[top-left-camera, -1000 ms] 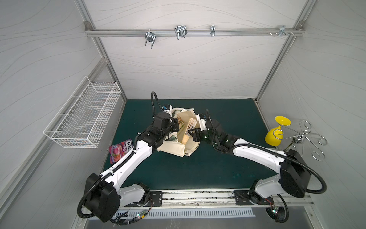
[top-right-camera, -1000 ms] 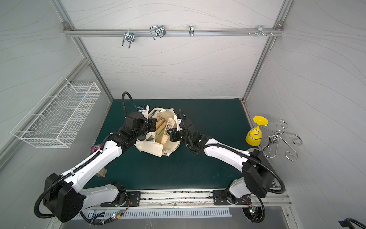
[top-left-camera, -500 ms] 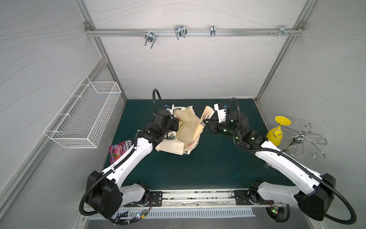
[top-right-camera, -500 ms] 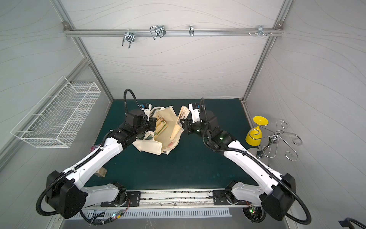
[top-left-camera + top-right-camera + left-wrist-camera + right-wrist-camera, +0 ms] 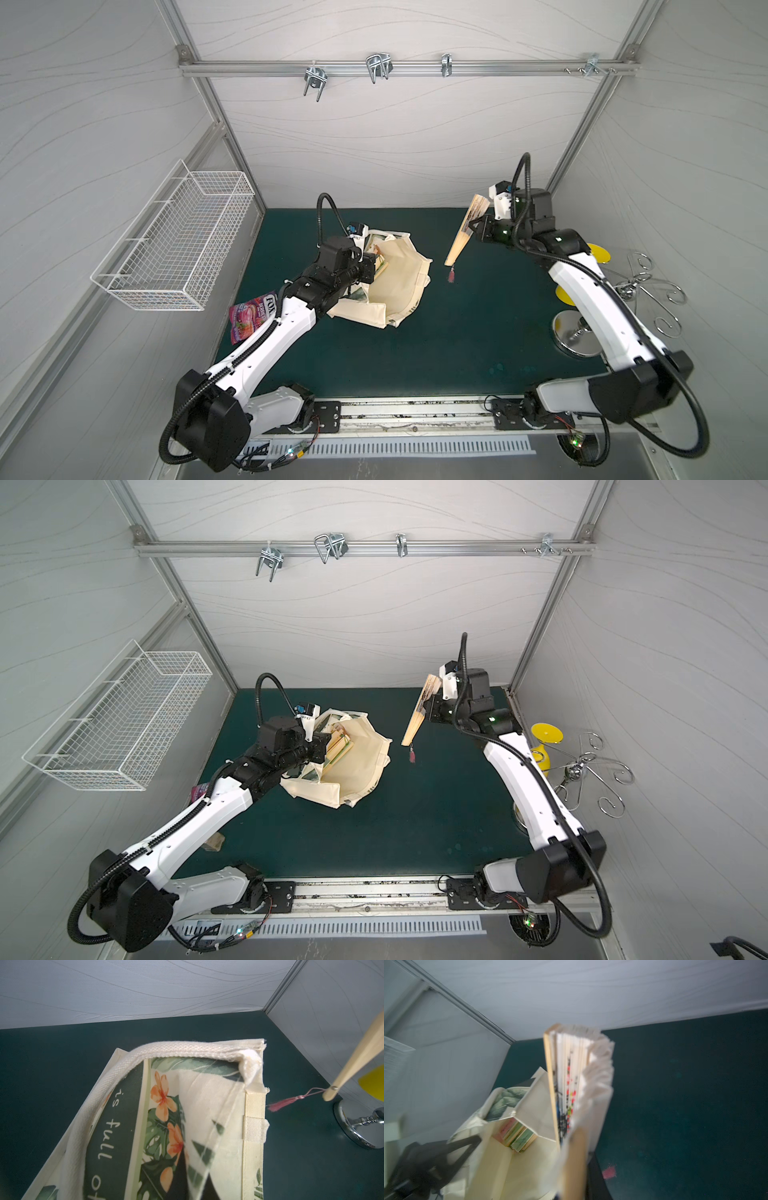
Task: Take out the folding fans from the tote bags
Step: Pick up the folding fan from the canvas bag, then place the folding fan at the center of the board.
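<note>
Chrome and yellow crowd the right edge: a chrome stand (image 5: 567, 336) with curled hooks and a yellow cup-shaped piece (image 5: 598, 253) sit partly hidden behind the right arm. A white wire basket (image 5: 174, 245) hangs on the left wall, with a pink snack packet (image 5: 249, 318) lying below it beside the left arm. The tote bag (image 5: 403, 286) slumps left of centre with more folding fans (image 5: 340, 746) inside; the left gripper (image 5: 376, 266) is pressed together on its rim. The right gripper (image 5: 473, 227) pinches the held fan (image 5: 457, 249) in the air just right of centre, a little to the right of the bag, its pink tassel (image 5: 451, 276) dangling. Dark green matting covers the counter (image 5: 457, 340); pale panelled walls and an aluminium rail (image 5: 415, 68) carrying metal hooks enclose it.
</note>
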Motion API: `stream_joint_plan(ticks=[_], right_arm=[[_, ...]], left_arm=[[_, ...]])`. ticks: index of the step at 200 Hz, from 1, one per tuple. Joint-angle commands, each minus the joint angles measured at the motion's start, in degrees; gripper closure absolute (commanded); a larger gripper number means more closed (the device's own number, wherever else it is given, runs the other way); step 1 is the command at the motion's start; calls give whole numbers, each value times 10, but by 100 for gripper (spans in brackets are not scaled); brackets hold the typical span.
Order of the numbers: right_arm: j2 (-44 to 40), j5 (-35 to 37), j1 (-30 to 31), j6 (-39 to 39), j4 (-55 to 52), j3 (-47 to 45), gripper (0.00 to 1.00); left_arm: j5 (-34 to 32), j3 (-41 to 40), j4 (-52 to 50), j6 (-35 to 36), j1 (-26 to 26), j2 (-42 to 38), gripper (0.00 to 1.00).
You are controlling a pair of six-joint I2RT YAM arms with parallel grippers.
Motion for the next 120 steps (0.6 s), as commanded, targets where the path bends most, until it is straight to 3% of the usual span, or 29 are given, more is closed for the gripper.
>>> stream_joint_plan(ticks=[1,120], right_arm=[[63,-12,-2,-51,-106,53,100],[383,66,-25,-127,-197,272,97]], left_arm=[[17,-1,20,-3,4,-16,100],[96,-19,24,15,4,-49,100]])
